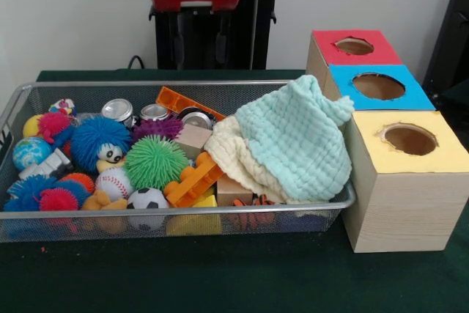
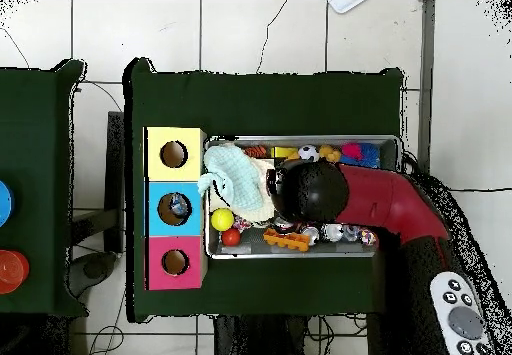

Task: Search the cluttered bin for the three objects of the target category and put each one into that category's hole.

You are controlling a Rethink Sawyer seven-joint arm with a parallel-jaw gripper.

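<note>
The red and black arm reaches in from the table's right edge in the overhead view. Its dark rounded end hangs above mid-table. The gripper itself cannot be made out.

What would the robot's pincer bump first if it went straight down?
The pincer hides under the red arm's black end. That hangs over the silver wire bin's middle, so probably the jumbled toys beside the cream cloth, though I cannot tell which.

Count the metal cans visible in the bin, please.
3, in a row at the wire bin's back: left can, middle can, right can beside the cloths. More may be hidden.
</note>
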